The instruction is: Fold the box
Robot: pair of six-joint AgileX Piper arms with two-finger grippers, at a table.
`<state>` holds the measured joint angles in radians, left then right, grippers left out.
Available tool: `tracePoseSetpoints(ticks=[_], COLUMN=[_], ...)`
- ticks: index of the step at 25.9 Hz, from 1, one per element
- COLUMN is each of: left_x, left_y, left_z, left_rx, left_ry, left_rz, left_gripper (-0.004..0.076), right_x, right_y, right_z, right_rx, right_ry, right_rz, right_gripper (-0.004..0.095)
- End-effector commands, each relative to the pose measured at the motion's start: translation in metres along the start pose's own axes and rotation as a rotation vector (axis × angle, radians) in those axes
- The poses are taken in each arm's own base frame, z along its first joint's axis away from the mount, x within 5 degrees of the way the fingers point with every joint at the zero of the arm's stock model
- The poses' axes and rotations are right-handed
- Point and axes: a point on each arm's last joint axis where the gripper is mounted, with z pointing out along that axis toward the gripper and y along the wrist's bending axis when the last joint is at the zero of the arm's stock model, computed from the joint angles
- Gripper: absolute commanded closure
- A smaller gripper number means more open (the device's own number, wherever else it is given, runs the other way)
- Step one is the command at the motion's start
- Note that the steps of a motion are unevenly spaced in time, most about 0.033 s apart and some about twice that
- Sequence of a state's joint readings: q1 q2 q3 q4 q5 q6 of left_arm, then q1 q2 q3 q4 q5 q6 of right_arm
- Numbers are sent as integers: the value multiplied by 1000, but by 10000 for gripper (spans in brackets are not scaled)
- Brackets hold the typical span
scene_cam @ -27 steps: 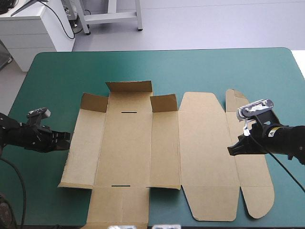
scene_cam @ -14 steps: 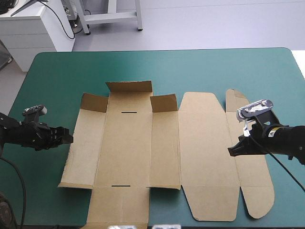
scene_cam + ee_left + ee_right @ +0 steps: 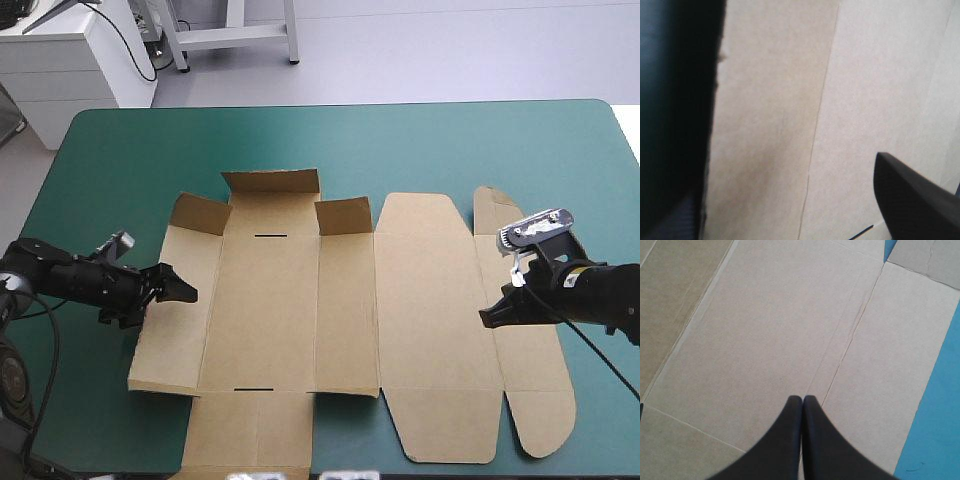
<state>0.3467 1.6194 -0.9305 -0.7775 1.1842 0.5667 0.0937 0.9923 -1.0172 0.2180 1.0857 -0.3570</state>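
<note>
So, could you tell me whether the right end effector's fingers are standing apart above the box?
No, the fingers of the right end effector meet in one pointed arch over the flat brown box.

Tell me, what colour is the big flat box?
Plain brown all over. The box shows best in the high view.
</note>
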Motion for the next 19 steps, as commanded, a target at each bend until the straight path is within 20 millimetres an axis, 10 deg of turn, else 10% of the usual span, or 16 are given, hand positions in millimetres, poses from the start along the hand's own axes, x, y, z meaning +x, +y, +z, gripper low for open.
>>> tracePoseSetpoints(ticks=[1,5,9,19], left_x=[8,7,7,0], left_y=[-27,-33,-32,-36], left_z=[4,7,6,-5], left_rx=[75,75,48,-82], left_ry=[100,112,122,134], left_rz=[72,91,76,75], left_gripper=[159,218,736,731], right_x=[-7,-7,-7,-7], right_y=[-2,-2,-2,-2], right_z=[-10,-10,-10,-10], right_rx=[27,27,28,27], right_ry=[-75,-75,-75,-73], right_rz=[-11,-11,-15,-15], right_gripper=[929,929,929,929])
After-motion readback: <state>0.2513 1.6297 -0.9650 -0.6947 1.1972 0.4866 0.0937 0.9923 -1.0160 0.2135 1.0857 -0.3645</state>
